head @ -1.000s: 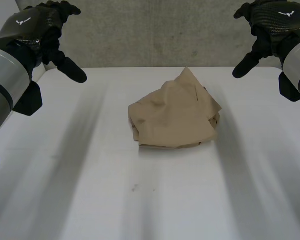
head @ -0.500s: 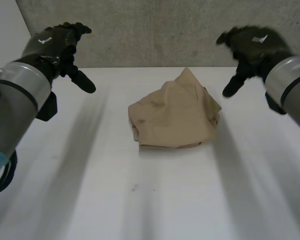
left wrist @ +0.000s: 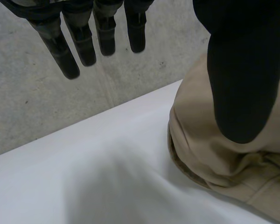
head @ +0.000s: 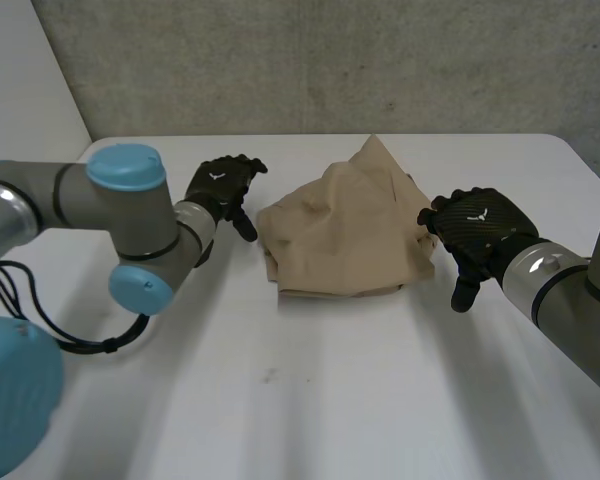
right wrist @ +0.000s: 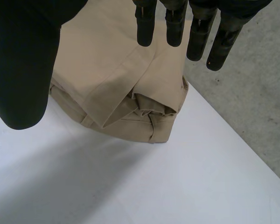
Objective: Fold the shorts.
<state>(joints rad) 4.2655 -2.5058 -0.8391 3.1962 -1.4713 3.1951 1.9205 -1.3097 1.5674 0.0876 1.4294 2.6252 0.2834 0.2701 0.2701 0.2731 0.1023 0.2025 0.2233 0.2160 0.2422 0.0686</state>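
Note:
Tan shorts (head: 348, 225) lie crumpled in a heap on the white table (head: 310, 400), a little behind its middle. My left hand (head: 220, 188) hovers just off the heap's left edge, fingers straight and spread, holding nothing. In the left wrist view its thumb (left wrist: 245, 74) hangs over the shorts (left wrist: 205, 140) and its fingers (left wrist: 88, 44) point past them. My right hand (head: 475, 232) is at the heap's right edge, open as well. Seen from the right wrist, the fingers (right wrist: 177, 23) hang above the bunched folds (right wrist: 130, 79) without touching them.
A grey concrete wall (head: 330, 60) runs behind the table's far edge. A white panel (head: 20, 90) stands at the back left. Bare tabletop stretches in front of the shorts and on both sides.
Both arms have dropped from high at the back corners and moved inward. Each hand now sits low beside the shorts, one at either edge. The shorts have not moved.

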